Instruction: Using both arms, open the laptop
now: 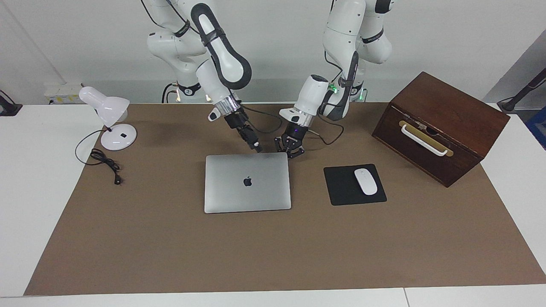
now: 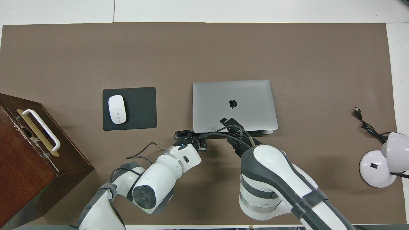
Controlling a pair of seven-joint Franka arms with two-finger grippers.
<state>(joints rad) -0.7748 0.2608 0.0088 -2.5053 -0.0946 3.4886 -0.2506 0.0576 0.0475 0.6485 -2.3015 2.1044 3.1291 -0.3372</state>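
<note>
The silver-grey laptop (image 1: 247,182) lies on the brown mat with its lid slightly raised and the dark apple logo facing up; it also shows in the overhead view (image 2: 235,105). My right gripper (image 1: 257,148) is tilted down at the laptop's edge nearest the robots, near the middle of that edge, and shows over that edge in the overhead view (image 2: 229,121). My left gripper (image 1: 290,150) is open and low beside the laptop's near corner toward the left arm's end of the table, holding nothing; it shows in the overhead view (image 2: 190,138).
A black mouse pad (image 1: 341,187) with a white mouse (image 1: 366,181) lies beside the laptop toward the left arm's end. A brown wooden box (image 1: 443,123) with a white handle stands past it. A white desk lamp (image 1: 111,123) and its cord (image 1: 106,164) are at the right arm's end.
</note>
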